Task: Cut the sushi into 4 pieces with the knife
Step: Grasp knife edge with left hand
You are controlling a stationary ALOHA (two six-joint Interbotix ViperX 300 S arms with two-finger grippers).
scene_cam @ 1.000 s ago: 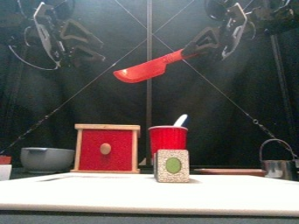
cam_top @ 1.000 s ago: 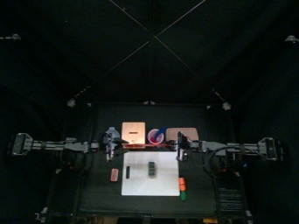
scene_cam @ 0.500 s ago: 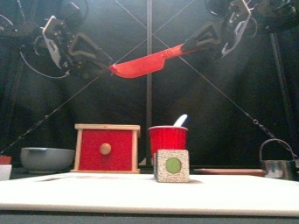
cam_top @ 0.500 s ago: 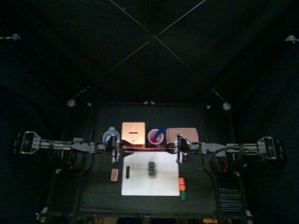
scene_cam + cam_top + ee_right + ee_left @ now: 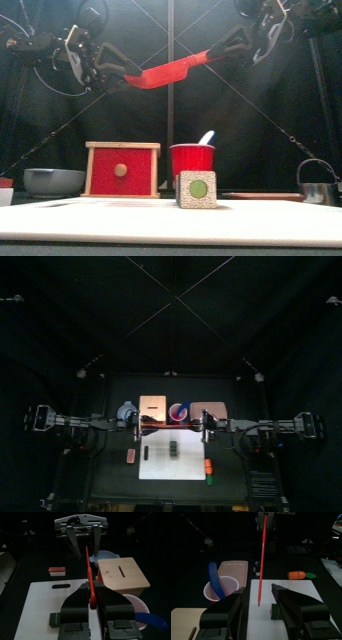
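- Step in hand, as I read it: the red knife (image 5: 167,70) is out of the cup and ready, but no cut has been made
- My right gripper (image 5: 95,604) is clamped on the handle end and holds the knife high above the table, with the blade sloping down toward 9 o'clock
- My left gripper (image 5: 258,594) has its jaws apart, up at blade height just off the tip; the blade shows in the gap between them and I see no contact
- The sushi roll (image 5: 197,188) lies on the white cutting board (image 5: 47,599), well below the knife, and looks like one uncut piece
- From the roll, the red cup (image 5: 191,158) with the blue knife (image 5: 214,577) stands at 12 o'clock and the wooden box (image 5: 122,170) at about 11 o'clock
- Next, I judge the blade needs levelling and lowering square across the roll, starting near its middle
- The left pincer is probably better used low, steadying one end of the roll so the blocks do not skid
- The tip must clear the left jaws before I descend
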